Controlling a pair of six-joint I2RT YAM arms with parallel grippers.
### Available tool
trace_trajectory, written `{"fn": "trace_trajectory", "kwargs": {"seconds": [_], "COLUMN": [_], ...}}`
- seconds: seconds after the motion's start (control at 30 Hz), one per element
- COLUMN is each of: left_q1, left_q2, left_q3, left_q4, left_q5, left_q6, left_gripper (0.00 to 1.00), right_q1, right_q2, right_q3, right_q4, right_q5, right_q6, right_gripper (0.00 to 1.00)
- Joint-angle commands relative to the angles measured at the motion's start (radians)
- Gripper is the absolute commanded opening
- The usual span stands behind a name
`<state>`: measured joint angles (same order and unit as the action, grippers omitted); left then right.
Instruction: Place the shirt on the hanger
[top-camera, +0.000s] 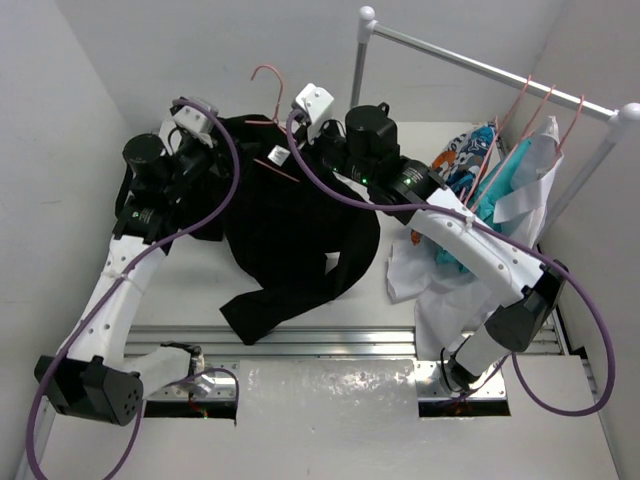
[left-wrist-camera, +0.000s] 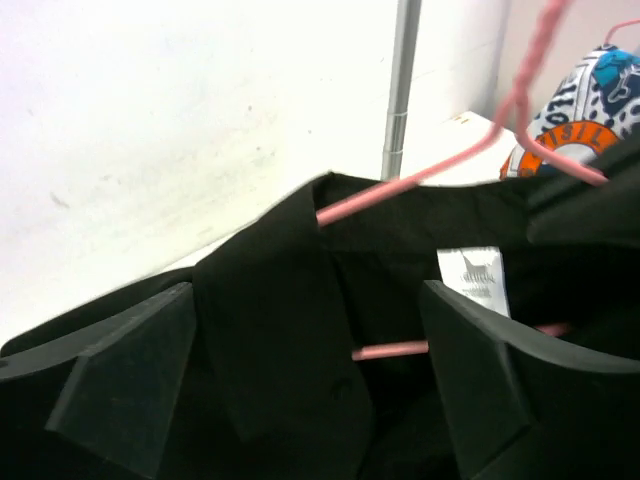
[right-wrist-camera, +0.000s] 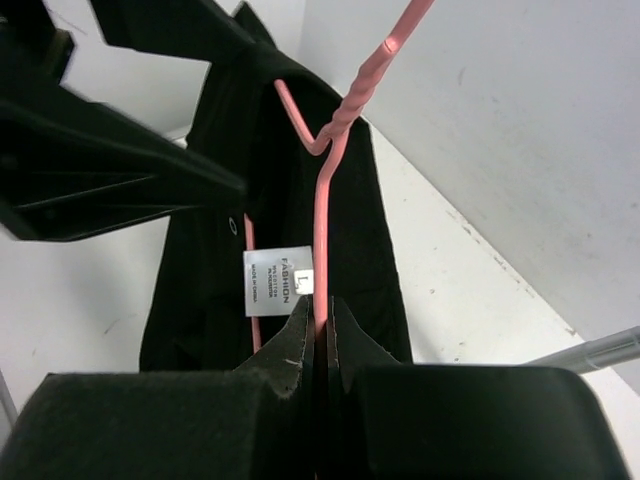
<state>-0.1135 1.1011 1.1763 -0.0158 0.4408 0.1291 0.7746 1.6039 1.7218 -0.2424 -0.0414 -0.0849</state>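
Your soft black cloth shirt (top-camera: 290, 230) half-hides the thin pink wire hanger (right-wrist-camera: 322, 215) — right gripper (right-wrist-camera: 320, 330) pinches it, left gripper (left-wrist-camera: 300, 375) gapes.

White table (top-camera: 185, 285) with clothes lying on it.
The black shirt (top-camera: 290, 235) sprawls over its middle, a sleeve trailing toward the near edge; right of the shirt, a white garment (top-camera: 408, 272) spills onto the surface.

Rack post (top-camera: 357, 75) just beside hanger (right-wrist-camera: 320, 230) hook, hung clothes (top-camera: 490, 180) crowding right side
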Motion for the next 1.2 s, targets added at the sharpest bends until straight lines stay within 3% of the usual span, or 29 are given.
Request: {"fn": "trace_trajectory", "kwargs": {"seconds": [0.0,0.03,0.07,0.2,0.27,0.43,0.47,0.67,0.8,1.03,1.17], "left_q1": [-0.031,-0.034,-0.041,-0.043,-0.048,-0.052,-0.052,-0.051,-0.028,0.161,0.161], "left_q2": [0.038,0.067,0.078,0.105,0.1,0.098,0.097,0.068,0.022,0.025,0.022], "left_q3": [0.034,0.051,0.057,0.057,0.049,0.029,0.026,0.037,0.055,0.068,0.048], "left_q4": [0.07,0.059,0.05,0.03,0.037,0.039,0.034,-0.024,-0.059,-0.058,-0.069], "left_q5": [-0.08,-0.115,-0.129,-0.14,-0.137,-0.171,-0.172,-0.198,-0.163,-0.033,-0.007], "left_q6": [-0.057,-0.034,-0.02,0.003,0.001,0.029,0.03,0.059,0.087,0.043,0.056], "left_gripper": [0.87,0.84,0.72,0.55,0.36,0.1,0.01,0.0,0.0,0.0,0.0], "right_q1": [0.008,0.009,0.012,0.015,0.014,0.015,0.014,-0.001,-0.087,-0.14,-0.136], "right_q2": [-0.027,-0.038,-0.045,-0.076,-0.076,-0.075,-0.076,-0.038,-0.012,-0.061,-0.07], "right_q3": [-0.007,-0.014,-0.033,-0.074,-0.077,-0.09,-0.094,-0.053,-0.047,-0.134,-0.139], "right_q4": [0.072,0.077,0.09,0.126,0.126,0.129,0.133,0.072,0.008,0.041,0.054], "right_q5": [-0.018,-0.023,-0.026,-0.023,-0.025,-0.025,-0.018,0.09,0.048,0.09,0.089], "right_q6": [0.039,0.04,0.042,0.043,0.042,0.048,0.047,-0.004,0.057,0.071,0.065], "right_gripper": [0.0,0.0,0.0,0.0,0.0,0.0,0.0,0.0,0.0,0.0,0.0]}}
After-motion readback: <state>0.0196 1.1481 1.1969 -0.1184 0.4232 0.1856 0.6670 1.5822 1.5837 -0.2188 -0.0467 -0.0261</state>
